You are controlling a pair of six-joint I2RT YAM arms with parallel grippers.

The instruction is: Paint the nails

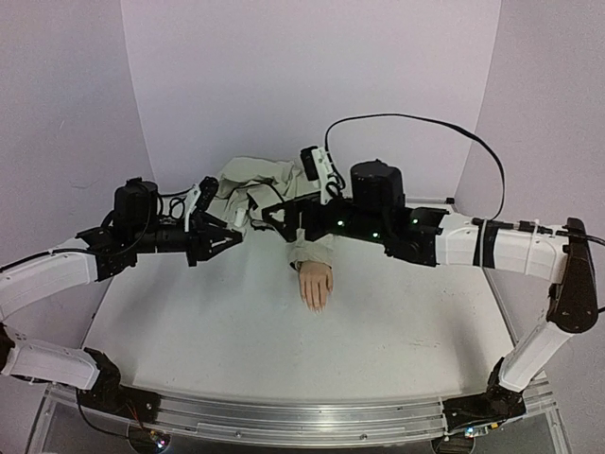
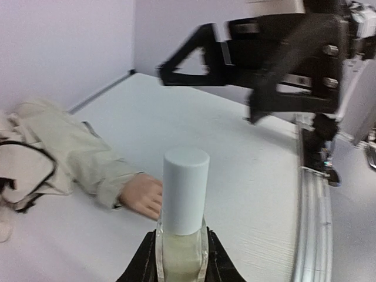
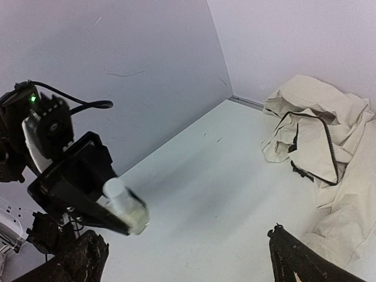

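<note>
Small white-capped bottle [image 2: 185, 188] clenched in left hand [image 2: 182, 238], right hand [image 3: 183, 235] spread wide, beige jacket [image 3: 317, 135] beyond mannequin hand [image 1: 315, 284].

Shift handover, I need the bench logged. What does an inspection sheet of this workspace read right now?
Surface: white table, no spills seen.
Job's things: mannequin hand lies flat mid-table, its nails too small to judge; small bottle capped.
Clutter: beige jacket bunched at the back.
Hands: left hand shut on the small bottle; right hand open, holding nothing.
Cables: black cable loops above the right arm.
Surroundings: plain pale walls.
</note>
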